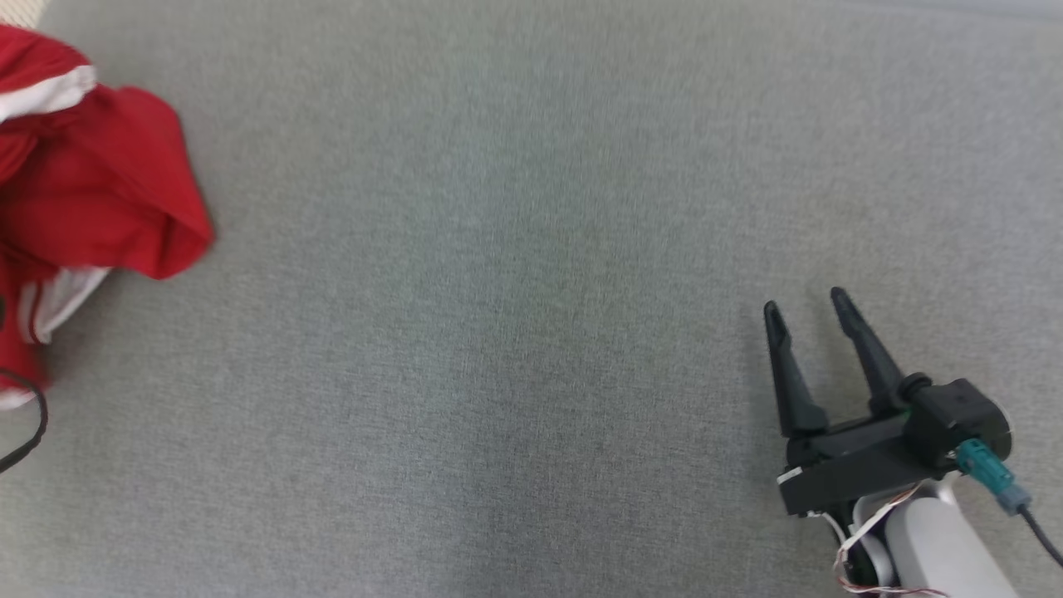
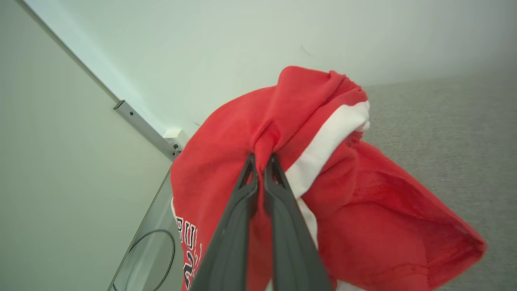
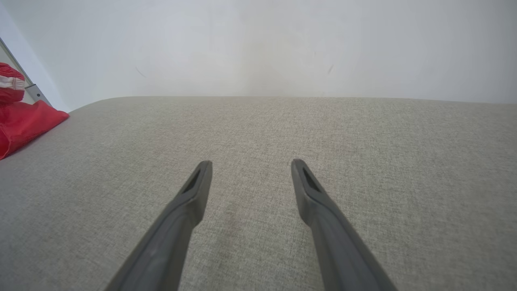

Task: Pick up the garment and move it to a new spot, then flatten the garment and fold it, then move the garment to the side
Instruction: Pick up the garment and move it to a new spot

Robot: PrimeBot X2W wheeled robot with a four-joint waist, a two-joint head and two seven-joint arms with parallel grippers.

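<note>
A crumpled red garment (image 1: pixel 100 191) with white stripes lies bunched at the far left of the grey cloth surface, partly cut off by the head view's edge. In the left wrist view my left gripper (image 2: pixel 261 158) is shut on a pinched fold of the red garment (image 2: pixel 363 210), whose dark lettering shows low on the left. The garment's corner (image 3: pixel 28 121) also appears at the left of the right wrist view. My right gripper (image 1: pixel 805 306) stands open at the lower right, far from the cloth, with nothing between its fingers (image 3: pixel 198 182).
A grey fabric surface (image 1: pixel 515 332) spreads across the middle and right. A black cable (image 1: pixel 33 432) loops at the left edge. A pale wall (image 3: pixel 258 44) rises behind, with a metal rail (image 2: pixel 141 127) along the surface's far left corner.
</note>
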